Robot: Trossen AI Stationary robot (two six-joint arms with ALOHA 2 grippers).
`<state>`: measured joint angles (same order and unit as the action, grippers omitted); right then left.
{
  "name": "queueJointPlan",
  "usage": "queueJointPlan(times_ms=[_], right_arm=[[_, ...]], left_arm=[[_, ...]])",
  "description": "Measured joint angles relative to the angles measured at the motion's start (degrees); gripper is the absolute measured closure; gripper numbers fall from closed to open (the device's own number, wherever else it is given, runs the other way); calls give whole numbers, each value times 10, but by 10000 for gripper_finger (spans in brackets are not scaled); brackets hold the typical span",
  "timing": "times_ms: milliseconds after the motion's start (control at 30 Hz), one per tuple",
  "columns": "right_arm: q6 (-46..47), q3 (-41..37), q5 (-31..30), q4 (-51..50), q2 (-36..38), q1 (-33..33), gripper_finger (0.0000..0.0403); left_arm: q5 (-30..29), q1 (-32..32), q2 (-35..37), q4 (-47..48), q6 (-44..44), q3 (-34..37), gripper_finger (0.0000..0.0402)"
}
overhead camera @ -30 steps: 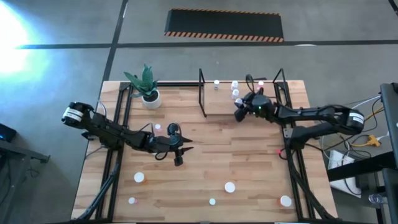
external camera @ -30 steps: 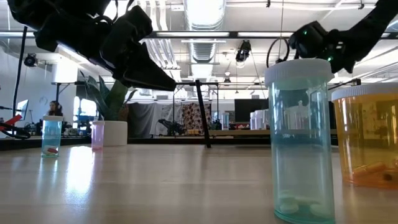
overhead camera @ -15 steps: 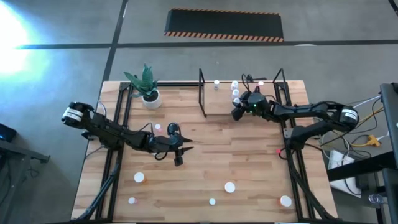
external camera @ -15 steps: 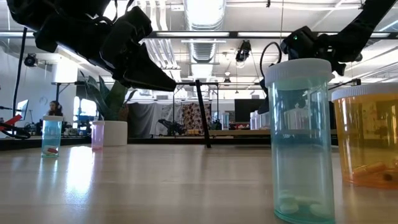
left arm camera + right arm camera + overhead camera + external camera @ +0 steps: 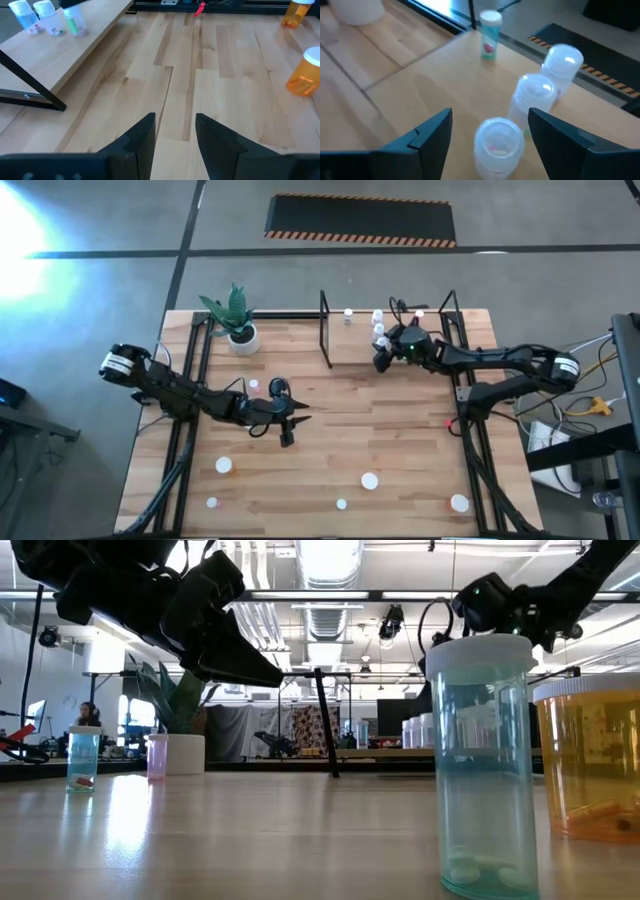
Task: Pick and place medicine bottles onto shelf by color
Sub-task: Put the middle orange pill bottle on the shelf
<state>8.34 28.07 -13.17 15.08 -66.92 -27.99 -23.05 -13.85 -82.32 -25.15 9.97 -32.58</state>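
Observation:
The shelf (image 5: 395, 345) stands at the table's far right with several white-capped medicine bottles (image 5: 379, 328) upright on its board. My right gripper (image 5: 492, 137) hovers open over the shelf. One bottle (image 5: 499, 144) stands on the board between its two fingers, apart from both. Two more bottles (image 5: 536, 100) stand just beyond it, and a teal one (image 5: 490, 35) stands farther off. My left gripper (image 5: 175, 135) hangs above the bare table near its middle (image 5: 290, 425), open by a narrow gap with nothing in it.
Loose bottles stand along the table's near side (image 5: 370, 480), (image 5: 224, 465), (image 5: 459, 502). A teal bottle (image 5: 482, 760) and an orange bottle (image 5: 590, 760) are closest to the low camera. A potted plant (image 5: 238, 320) stands at the far left. Black frame rails (image 5: 190, 370) run along both table sides.
My right gripper has edged slightly toward the table's left above the shelf. The bottles on the shelf have stayed upright where they were.

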Motion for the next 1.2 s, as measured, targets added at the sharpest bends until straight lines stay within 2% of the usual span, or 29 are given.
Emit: queueJointPlan(times_ms=[133, 267, 400, 567, 733, 967, 1100, 1200], right_arm=[[10, 27, 12, -116, 55, 22, 152], [36, 50, 12, -256, 116, 75, 161], [98, 52, 11, -337, 164, 160, 163], [190, 48, -19, -376, 190, 294, 163], [251, 48, -34, -388, 175, 423, 163], [285, 53, -29, -374, 117, 580, 163], [344, 49, -31, -312, 68, 639, 163], [335, 47, -32, -230, 16, 664, 163]], left_arm=[[0, 0, 0, -1, 1, 0, 279], [0, 0, 0, -2, 1, 1, 279], [0, 0, 0, -4, 1, 1, 279], [0, 0, 0, -7, 1, 1, 279], [0, 0, 0, -16, 1, 1, 279], [0, 0, 0, -30, -1, 3, 279], [0, 0, 0, -36, -12, 3, 279], [0, 0, 0, -47, -16, 3, 279]])
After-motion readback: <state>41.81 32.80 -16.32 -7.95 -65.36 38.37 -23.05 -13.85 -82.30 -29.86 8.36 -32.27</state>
